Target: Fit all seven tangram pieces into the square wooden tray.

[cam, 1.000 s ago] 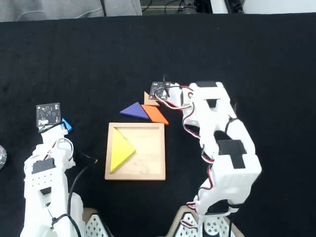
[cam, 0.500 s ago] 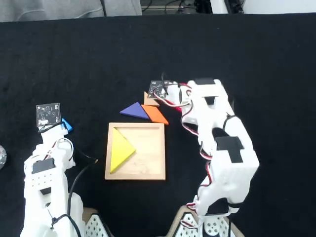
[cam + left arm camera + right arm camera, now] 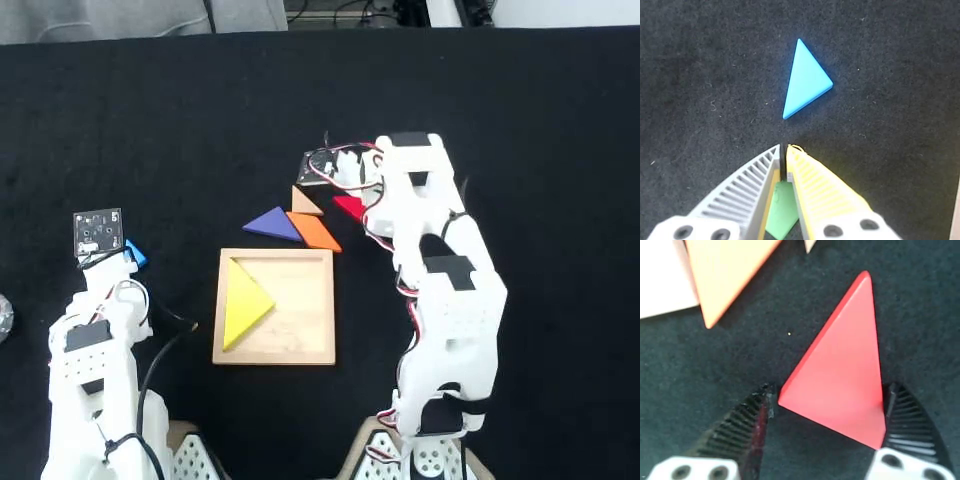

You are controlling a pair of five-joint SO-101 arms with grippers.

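Your right gripper (image 3: 827,390) is released, one jaw on each side of the red triangle (image 3: 840,370). The triangle lies flat on the desk (image 3: 500,120), just beyond the tray's (image 3: 326,300) far right corner. Square the jaws on two edges before you clench, or it may pivot out. That arm reaches forward past the tray, wrist down. Your left gripper (image 3: 786,148) is clenched with nothing at its tips, just short of the blue triangle (image 3: 806,80).
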